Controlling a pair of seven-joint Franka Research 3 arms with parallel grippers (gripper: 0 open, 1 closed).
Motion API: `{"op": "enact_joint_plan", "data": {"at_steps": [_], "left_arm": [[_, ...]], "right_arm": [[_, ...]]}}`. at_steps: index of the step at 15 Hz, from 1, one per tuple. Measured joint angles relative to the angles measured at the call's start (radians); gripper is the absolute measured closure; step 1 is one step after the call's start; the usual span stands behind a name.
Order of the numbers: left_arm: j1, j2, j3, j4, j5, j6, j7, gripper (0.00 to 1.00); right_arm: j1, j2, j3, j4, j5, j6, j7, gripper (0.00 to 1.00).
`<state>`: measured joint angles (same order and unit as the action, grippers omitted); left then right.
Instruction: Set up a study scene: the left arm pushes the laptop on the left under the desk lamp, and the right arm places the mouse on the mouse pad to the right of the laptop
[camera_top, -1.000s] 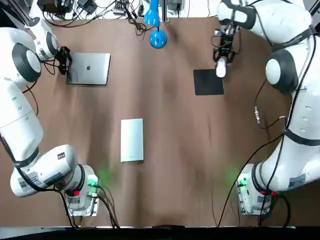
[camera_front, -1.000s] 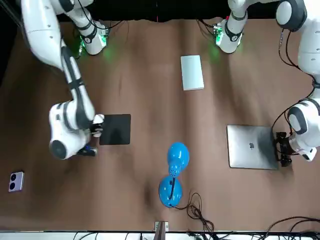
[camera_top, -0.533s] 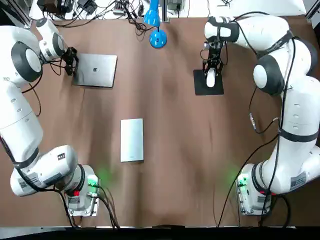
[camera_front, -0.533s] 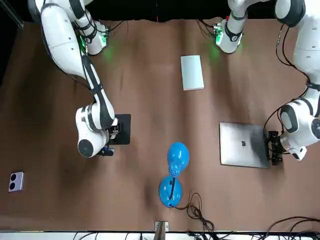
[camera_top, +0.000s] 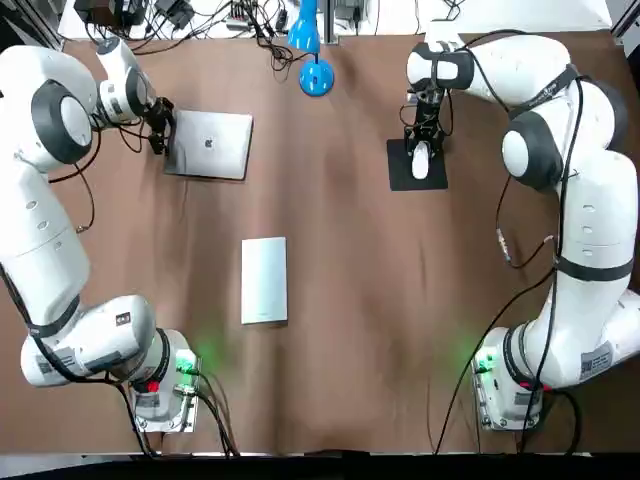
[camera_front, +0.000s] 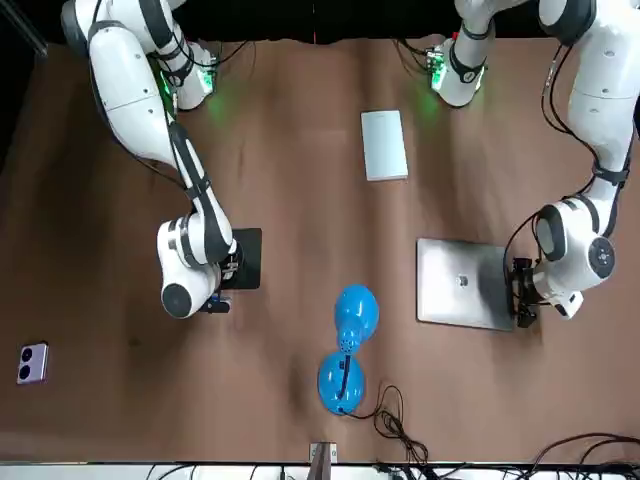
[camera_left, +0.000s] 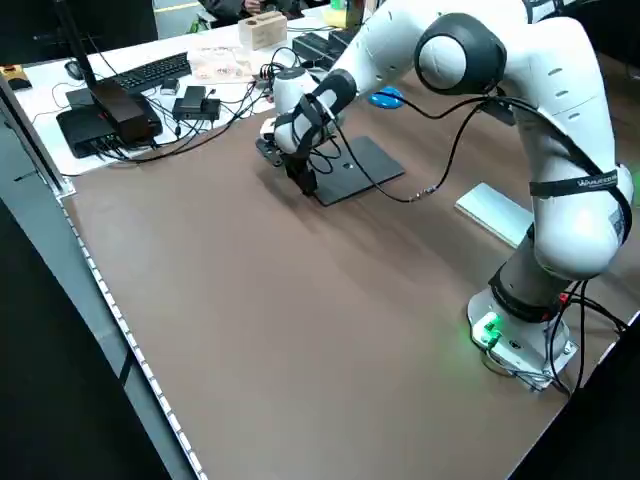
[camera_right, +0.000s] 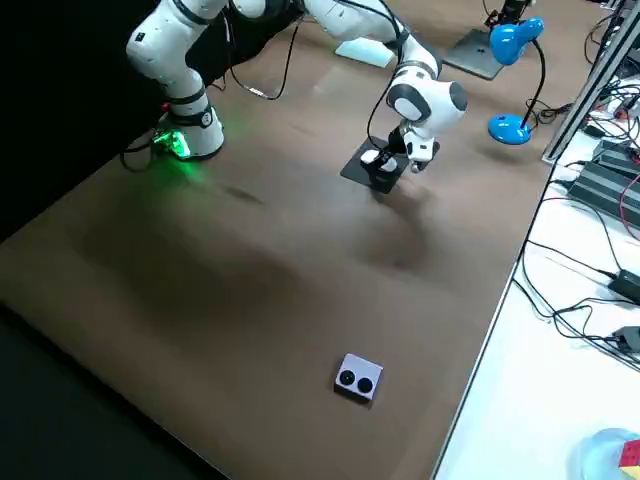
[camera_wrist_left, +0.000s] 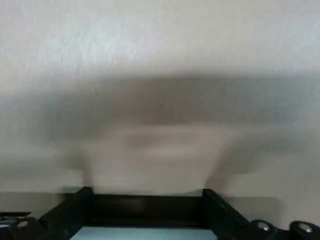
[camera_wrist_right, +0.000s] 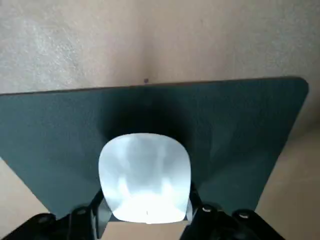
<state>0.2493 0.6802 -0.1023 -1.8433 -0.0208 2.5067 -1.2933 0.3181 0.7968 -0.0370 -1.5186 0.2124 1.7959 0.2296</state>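
Observation:
A closed silver laptop (camera_top: 208, 145) lies at the far left of the table, left of the blue desk lamp (camera_top: 316, 76). My left gripper (camera_top: 160, 131) presses against the laptop's left edge, as seen from the top (camera_front: 520, 295), with its fingers (camera_wrist_left: 82, 200) set apart, open. On the right lies a black mouse pad (camera_top: 404, 178). The white mouse (camera_top: 421, 158) sits low over it, in the lower middle of the right wrist view (camera_wrist_right: 145, 175). My right gripper (camera_top: 421, 150) is shut on the mouse, and whether the mouse rests on the pad (camera_wrist_right: 240, 130) is unclear.
A flat white box (camera_top: 264, 280) lies mid-table. A small purple device (camera_front: 32, 363) sits near the far right corner. Cables (camera_top: 250, 25) and the lamp's head (camera_front: 355, 310) crowd the back edge. Brown tabletop shows between laptop and pad.
The left gripper has pushed the laptop rightward toward the lamp. The right gripper carried the mouse from the pad's far right corner to over its middle.

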Motion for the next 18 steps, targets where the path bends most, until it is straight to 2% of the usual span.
{"op": "enact_joint_plan", "data": {"at_steps": [5, 6, 8, 9, 14, 18], "left_arm": [[-0.036, -0.031, -0.022, -0.067, 0.0, 0.024, -0.124, 0.0], [-0.059, -0.041, -0.028, -0.088, 0.0, 0.031, -0.16, 0.0], [-0.086, -0.048, -0.029, -0.101, 0.0, 0.035, -0.188, 0.0], [-0.099, -0.05, -0.03, -0.105, 0.0, 0.036, -0.205, 0.0], [-0.195, -0.055, -0.033, -0.114, 0.0, 0.038, -0.245, 0.0], [-0.249, -0.062, -0.034, -0.125, 0.0, 0.039, -0.293, 0.0]], "right_arm": [[0.003, 0.0, 0.001, 0.0, 0.002, 0.022, 0.0, 0.36], [0.005, 0.0, 0.001, 0.0, 0.002, 0.029, 0.0, 0.21], [0.005, 0.0, 0.001, 0.0, 0.002, 0.031, 0.0, 0.04], [0.005, 0.0, 0.001, 0.0, 0.002, 0.031, 0.0, 0.0], [0.005, -0.009, -0.004, 0.019, 0.002, 0.008, -0.001, 0.0], [-0.021, -0.078, -0.022, 0.09, 0.002, -0.145, -0.001, 0.0]]}}
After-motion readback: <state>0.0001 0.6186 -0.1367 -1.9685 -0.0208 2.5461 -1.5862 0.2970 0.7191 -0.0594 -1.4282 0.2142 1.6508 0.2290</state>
